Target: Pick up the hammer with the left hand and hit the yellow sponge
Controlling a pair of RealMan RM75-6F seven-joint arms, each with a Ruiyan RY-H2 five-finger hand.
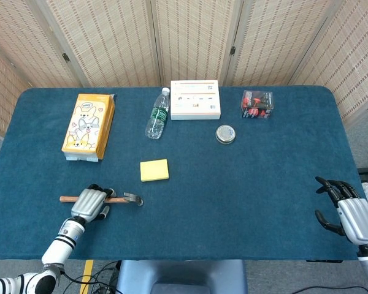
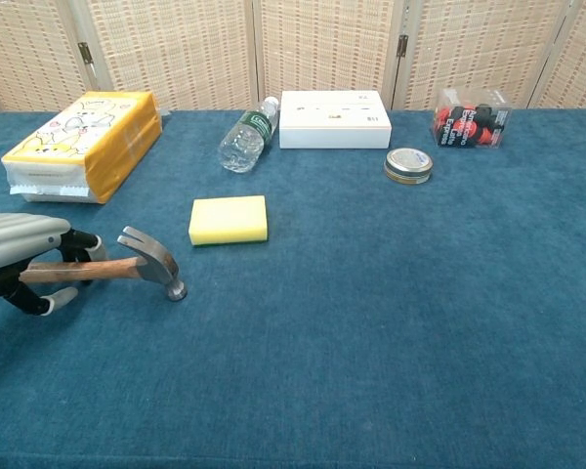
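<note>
My left hand (image 2: pixel 24 256) is still closing around the wooden handle of the hammer (image 2: pixel 127 266), down near the front left of the blue table (image 1: pixel 245 184). The hammer's metal head touches the cloth, pointing toward the middle of the table. The handle looks a bit tilted up in the chest view (I can't tell how much).

The yellow sponge (image 2: pixel 229 219) lies flat on the table, a little past the hammer's head and off to the right, not touching it.

My right hand (image 1: pixel 349 211) is far away at the front right edge, fingers spread apart, holding nothing.

Along the back of the table sit a yellow tissue pack (image 1: pixel 89 125), a water bottle (image 1: pixel 158 114) lying on its side, a white box (image 1: pixel 195 99), a small round tin (image 1: pixel 225 133) and a clear box (image 1: pixel 257 104) of red and black things.
</note>
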